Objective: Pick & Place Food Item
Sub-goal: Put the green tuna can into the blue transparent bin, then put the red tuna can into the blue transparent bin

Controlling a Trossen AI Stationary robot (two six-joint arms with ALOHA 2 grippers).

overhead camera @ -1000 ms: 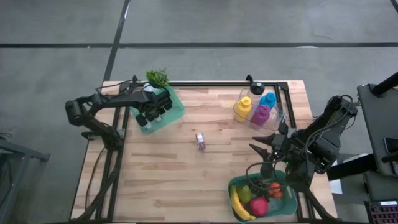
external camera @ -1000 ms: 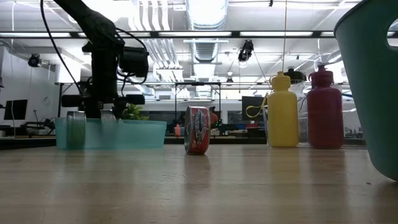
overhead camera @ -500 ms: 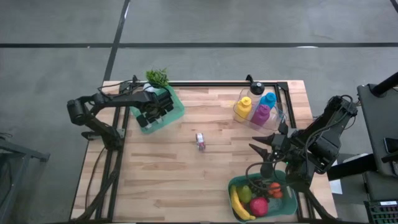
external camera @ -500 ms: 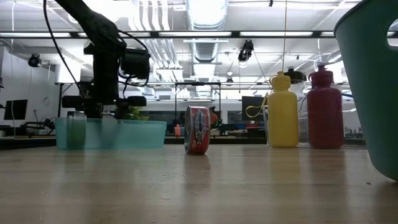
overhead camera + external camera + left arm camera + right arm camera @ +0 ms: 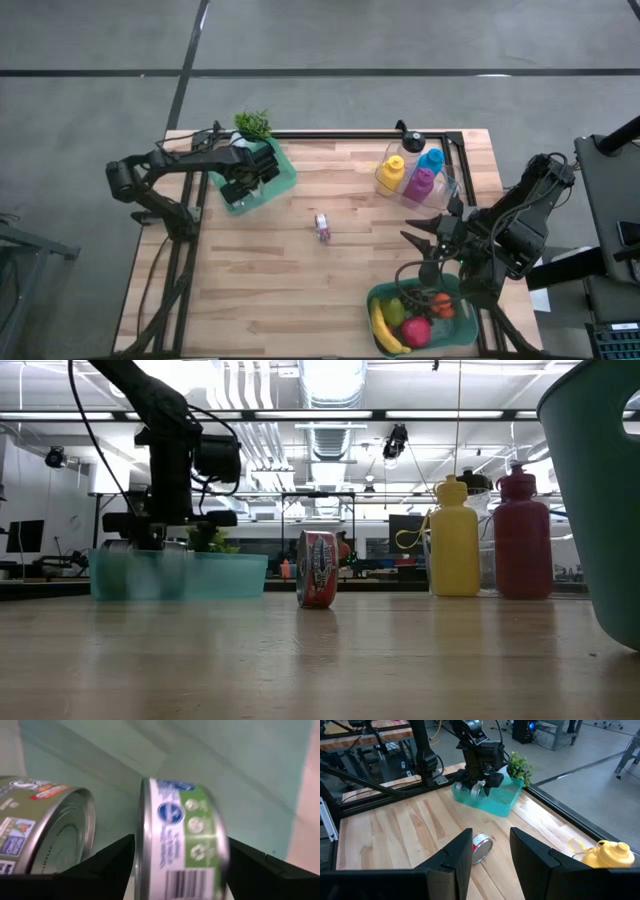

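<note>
Inside the translucent teal bin [image 5: 278,178], the left gripper [image 5: 240,183] straddles a round, green-labelled metal can [image 5: 182,845], jaws parted around it. Over the wooden table [image 5: 280,290], the right gripper [image 5: 425,250] waits, jaws narrowly apart, empty.

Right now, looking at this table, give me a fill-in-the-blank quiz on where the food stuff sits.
1. The left gripper is over the teal ____ near the plant.
2. Alone in mid-table lies a red ____.
3. The banana lies in the green ____ below the right gripper.

Answers: bin; can; basket
</note>
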